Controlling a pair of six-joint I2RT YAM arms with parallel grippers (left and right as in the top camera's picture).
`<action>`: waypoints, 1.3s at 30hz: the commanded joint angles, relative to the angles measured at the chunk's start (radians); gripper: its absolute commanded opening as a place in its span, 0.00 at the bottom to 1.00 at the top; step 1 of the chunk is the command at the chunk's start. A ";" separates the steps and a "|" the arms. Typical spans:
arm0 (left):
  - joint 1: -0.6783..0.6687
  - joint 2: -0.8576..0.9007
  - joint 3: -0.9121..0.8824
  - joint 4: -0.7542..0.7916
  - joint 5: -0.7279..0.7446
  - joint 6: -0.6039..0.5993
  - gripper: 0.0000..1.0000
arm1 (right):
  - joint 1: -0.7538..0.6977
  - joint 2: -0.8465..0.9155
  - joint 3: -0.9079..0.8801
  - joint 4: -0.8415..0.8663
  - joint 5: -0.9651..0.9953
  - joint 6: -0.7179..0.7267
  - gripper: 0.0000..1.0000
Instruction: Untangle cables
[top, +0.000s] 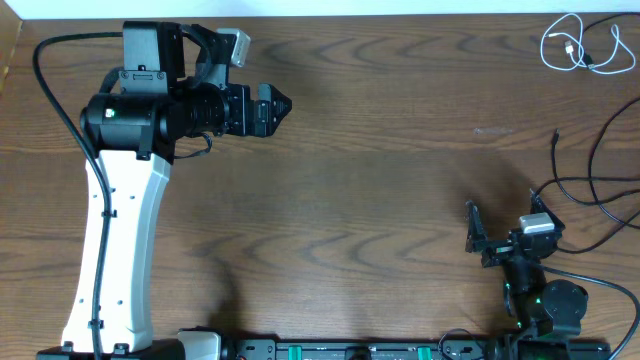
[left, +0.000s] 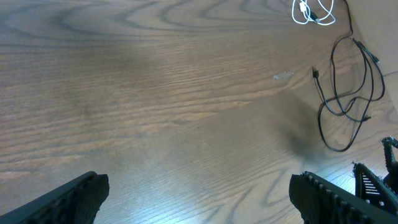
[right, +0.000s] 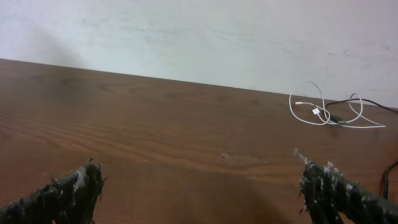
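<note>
Standing at the left: the left gripper (top: 276, 104) is seen over bare worktop (top: 360, 170), its fingers (left: 81, 196) spread wide with nothing held between them.
Right gripper: the right gripper (top: 476, 236) is found low at the near edge, its fingers (right: 74, 190) likewise spread and empty.
Black cables: the black cables (top: 592, 186) are laid in loose crossing loops at the right edge of the worktop, near the right gripper but untouched by it.
White cord: the white cord (top: 577, 46) is coiled in the far right corner; whether a black run is touched cannot be told.
Handling: the cords are judged light, limp and thin, so they would trail when pulled. A hold is best taken on a free run by a plug end (left: 315, 73), away from crossings.
Views: the black crossings are shown best by the left wrist view. They are cut off at the frame edge in the overhead, and mostly the white coil is shown by the right wrist view.
</note>
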 joint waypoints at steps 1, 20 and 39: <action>0.003 0.007 0.010 -0.001 -0.006 -0.008 0.98 | 0.005 -0.006 -0.001 -0.005 0.008 -0.002 0.99; 0.003 -0.138 -0.090 0.054 -0.140 0.082 0.98 | 0.005 -0.006 -0.001 -0.005 0.008 -0.002 0.99; 0.139 -1.032 -1.208 0.954 -0.141 0.170 0.98 | 0.005 -0.006 -0.001 -0.005 0.008 -0.002 0.99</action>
